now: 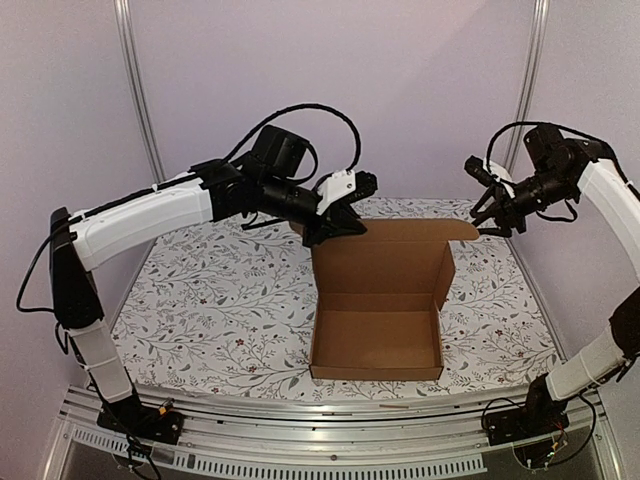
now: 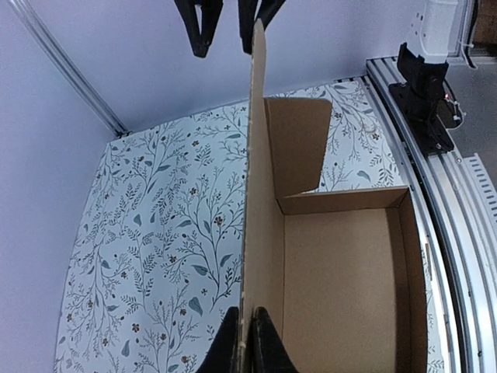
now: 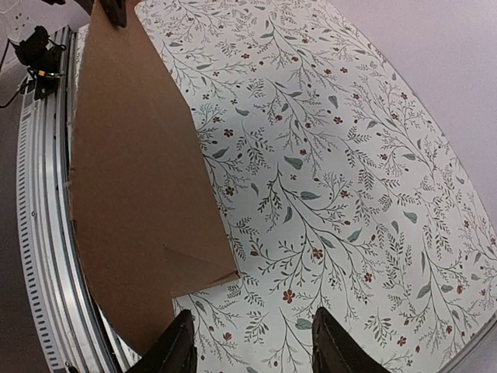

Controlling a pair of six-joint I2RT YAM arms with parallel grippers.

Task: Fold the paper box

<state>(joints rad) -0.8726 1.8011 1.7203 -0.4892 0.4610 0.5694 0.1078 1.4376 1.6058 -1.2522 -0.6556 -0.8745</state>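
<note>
The paper box (image 1: 377,340) is a brown cardboard mailer standing on the floral mat, its tray formed and its lid (image 1: 385,258) raised upright at the back. My left gripper (image 1: 335,228) is shut on the lid's top left corner; in the left wrist view its fingertips (image 2: 247,342) pinch the thin lid edge (image 2: 256,155), with the tray (image 2: 342,295) to the right. My right gripper (image 1: 492,212) hangs open just right of the lid's top right flap (image 1: 462,229), not touching it. In the right wrist view the open gripper (image 3: 248,342) is over the mat beside the lid's back (image 3: 132,194).
A floral mat (image 1: 220,300) covers the table. A metal rail (image 1: 330,415) with both arm bases runs along the near edge. Purple walls and two upright poles (image 1: 140,90) close the back.
</note>
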